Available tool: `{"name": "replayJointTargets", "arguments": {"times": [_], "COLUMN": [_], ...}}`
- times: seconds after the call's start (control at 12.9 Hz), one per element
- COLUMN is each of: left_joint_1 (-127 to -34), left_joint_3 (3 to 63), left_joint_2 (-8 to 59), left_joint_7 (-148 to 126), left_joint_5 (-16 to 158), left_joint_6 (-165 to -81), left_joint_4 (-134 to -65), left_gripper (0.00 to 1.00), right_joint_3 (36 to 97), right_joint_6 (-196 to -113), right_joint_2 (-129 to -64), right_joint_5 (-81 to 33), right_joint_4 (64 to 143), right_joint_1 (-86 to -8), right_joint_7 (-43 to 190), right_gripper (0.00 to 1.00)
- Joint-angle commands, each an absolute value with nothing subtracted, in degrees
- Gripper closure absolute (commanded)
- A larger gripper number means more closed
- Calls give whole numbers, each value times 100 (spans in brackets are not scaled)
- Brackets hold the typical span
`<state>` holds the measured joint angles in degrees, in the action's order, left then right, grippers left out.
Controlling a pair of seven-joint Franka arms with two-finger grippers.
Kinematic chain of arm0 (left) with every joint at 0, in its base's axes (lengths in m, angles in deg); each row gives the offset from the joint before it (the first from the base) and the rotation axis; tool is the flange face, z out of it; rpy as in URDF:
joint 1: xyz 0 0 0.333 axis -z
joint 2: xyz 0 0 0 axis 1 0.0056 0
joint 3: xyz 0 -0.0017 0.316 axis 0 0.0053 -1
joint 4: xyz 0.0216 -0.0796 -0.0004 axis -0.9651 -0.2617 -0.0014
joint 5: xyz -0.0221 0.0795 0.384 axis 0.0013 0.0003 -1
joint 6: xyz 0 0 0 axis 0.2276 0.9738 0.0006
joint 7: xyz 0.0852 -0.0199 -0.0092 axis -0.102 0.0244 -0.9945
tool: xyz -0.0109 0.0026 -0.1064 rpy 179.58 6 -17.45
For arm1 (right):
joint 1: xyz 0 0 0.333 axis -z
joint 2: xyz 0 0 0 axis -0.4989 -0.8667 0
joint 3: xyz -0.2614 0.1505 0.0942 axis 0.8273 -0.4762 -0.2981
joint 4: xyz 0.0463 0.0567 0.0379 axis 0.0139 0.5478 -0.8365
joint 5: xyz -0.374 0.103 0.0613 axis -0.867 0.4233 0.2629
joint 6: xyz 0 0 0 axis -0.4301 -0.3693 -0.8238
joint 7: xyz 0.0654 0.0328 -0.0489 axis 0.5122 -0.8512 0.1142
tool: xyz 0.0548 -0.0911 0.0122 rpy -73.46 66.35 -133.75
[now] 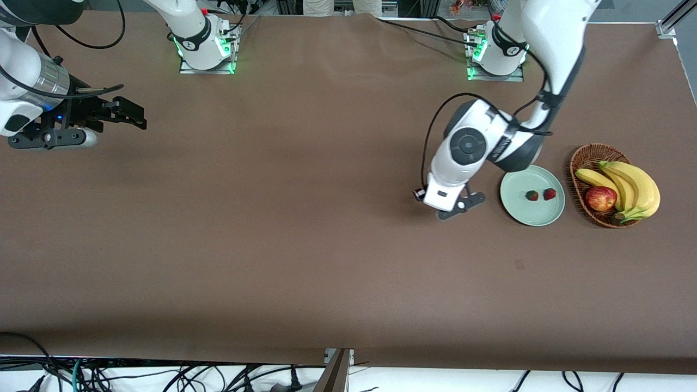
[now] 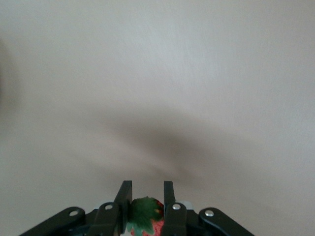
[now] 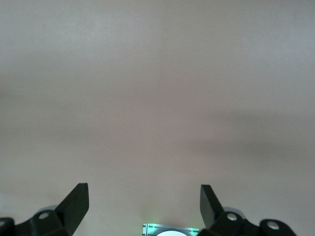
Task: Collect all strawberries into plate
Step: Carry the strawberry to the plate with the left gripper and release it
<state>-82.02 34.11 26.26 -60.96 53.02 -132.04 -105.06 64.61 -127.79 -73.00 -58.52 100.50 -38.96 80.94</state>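
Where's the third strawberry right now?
The third strawberry is pinched in the left gripper, low over the table beside the plate toward the right arm's end.

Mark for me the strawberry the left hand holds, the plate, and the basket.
strawberry [image 2: 144, 220]: left wrist view, on its green leafy top between the fingers.
plate [image 1: 518, 208]: front view, on a bare part near its rim.
basket [image 1: 581, 154]: front view, on its woven rim.

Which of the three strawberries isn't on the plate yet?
The strawberry pinched in the left gripper, beside the plate. The other two strawberries already lie on it.
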Motion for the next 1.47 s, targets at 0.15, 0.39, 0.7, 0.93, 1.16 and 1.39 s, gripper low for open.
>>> {"name": "replayJointTargets", "arguments": {"times": [0.15, 0.39, 0.7, 0.93, 1.16, 1.39], "left_joint_1": [-9133, -9170, -9380, -9416, -9372, -9372], "left_joint_3": [3323, 2428, 1933, 1924, 1924, 1924], "left_joint_2": [2352, 2220, 2368, 2439, 2439, 2212], "left_joint_7": [-3976, -2183, -825, -744, -727, -525], "left_joint_5": [5683, 6069, 6132, 6132, 6124, 6106], "left_joint_6": [-12678, -12536, -13069, -13844, -13811, -13233], "left_joint_4": [-10542, -10638, -11102, -11718, -11895, -11511], "left_gripper": [100, 100, 100, 100, 32, 0], "right_joint_3": [6358, 6366, 6358, 6358, 6349, 6340], "right_joint_6": [-12671, -12661, -12643, -12643, -12635, -12635], "right_joint_2": [-7423, -7441, -7538, -7538, -7538, -7538], "right_joint_5": [-6064, -6144, -6144, -6135, -6144, -6135], "right_joint_4": [9642, 9562, 9491, 9482, 9482, 9482], "right_joint_1": [-3792, -3757, -3801, -3810, -3827, -3845], "right_joint_7": [8055, 8020, 8090, 8090, 8099, 8090], "right_gripper": [0, 0, 0, 0, 0, 0]}}
